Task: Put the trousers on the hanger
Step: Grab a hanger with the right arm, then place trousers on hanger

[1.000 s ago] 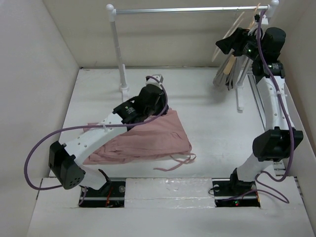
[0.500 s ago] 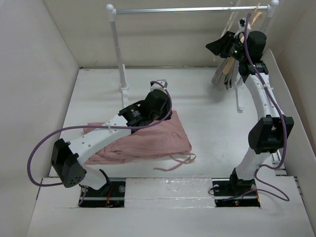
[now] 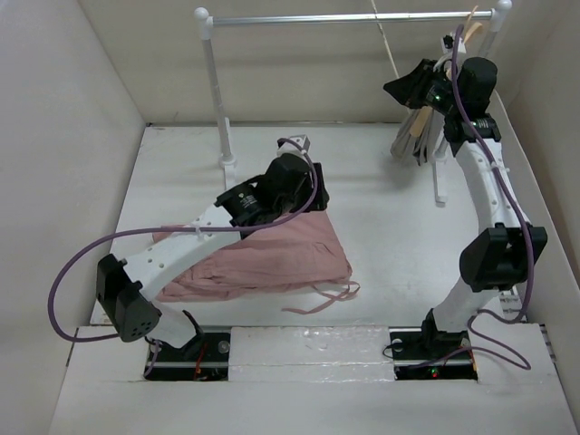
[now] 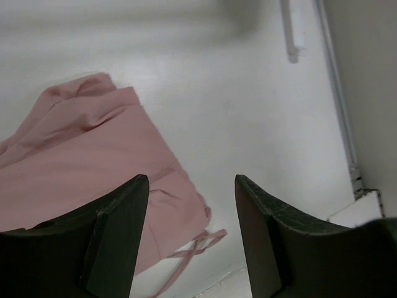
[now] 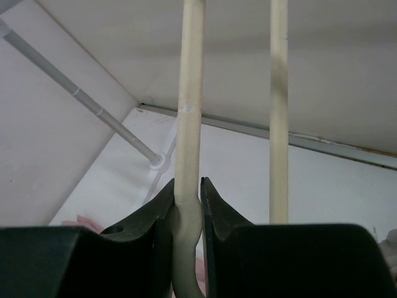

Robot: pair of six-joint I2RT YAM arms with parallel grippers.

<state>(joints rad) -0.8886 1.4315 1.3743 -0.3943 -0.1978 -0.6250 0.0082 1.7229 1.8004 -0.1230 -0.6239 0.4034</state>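
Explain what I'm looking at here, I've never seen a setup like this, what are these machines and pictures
Two robot arms are bolted to a white table. One picture looks down from above; the other two come from cameras on each wrist. The pink trousers lie crumpled on the table. The left gripper hangs open by them, holding nothing. The right gripper is raised by the clothes rail, pinched shut on a bar of the cream hanger.

- trousers (image 3: pixel 272 258): plain dusty pink, unpatterned; drawstrings (image 3: pixel 331 297) the same pink.
- hanger (image 5: pixel 189 93): uniform pale cream.
- rail (image 3: pixel 344 17): silver-grey bar on white posts.
- table (image 3: pixel 381 236): matte white, like the walls (image 3: pixel 72 136).
- arms (image 3: pixel 181 249): white links, black joints, purple cables.
- left gripper (image 4: pixel 191 186): black fingers.
- hanging garment (image 3: pixel 405 143): grey.
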